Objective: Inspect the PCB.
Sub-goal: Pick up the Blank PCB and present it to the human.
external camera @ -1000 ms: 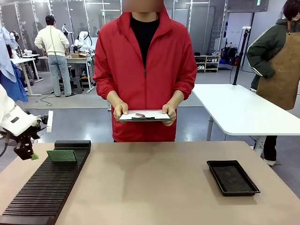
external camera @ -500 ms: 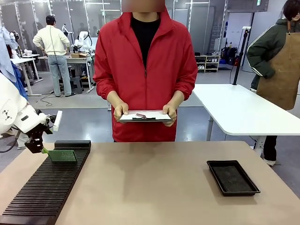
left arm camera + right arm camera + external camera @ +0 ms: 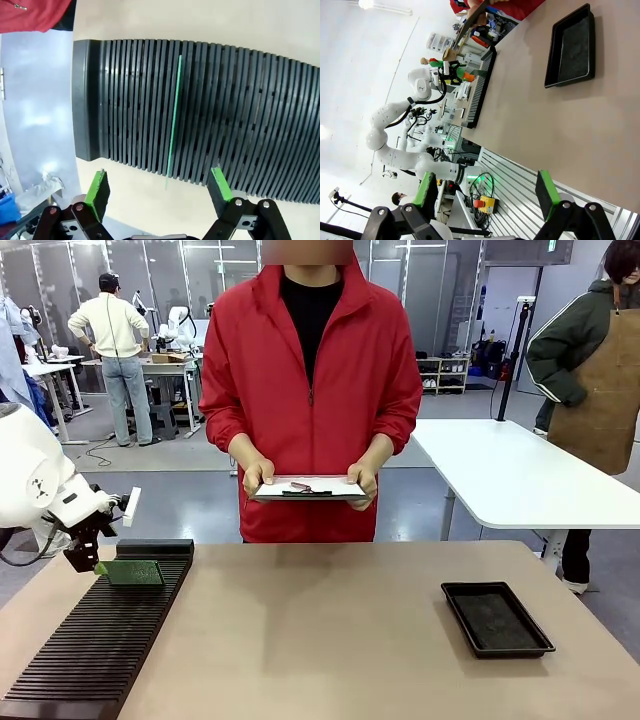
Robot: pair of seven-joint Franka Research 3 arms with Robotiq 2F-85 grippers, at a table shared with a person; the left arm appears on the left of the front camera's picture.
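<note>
PCB (image 3: pixel 133 572) is on your left. On the tan worktop (image 3: pixel 320 640), the long black slotted rack (image 3: pixel 100 640) holds it on edge in a slot near its far end. Your left gripper (image 3: pixel 90 564) hovers just beside it, jaws released and empty. Your right gripper (image 3: pixel 485 177) likewise has its jaws released and empty.

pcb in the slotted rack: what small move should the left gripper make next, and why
Probably ease the left gripper forward until its green pads flank the PCB. The jaws stand open and the board, on edge in a slot of the black rack, lines up between them, but the pad tips barely reach its near end.
</note>
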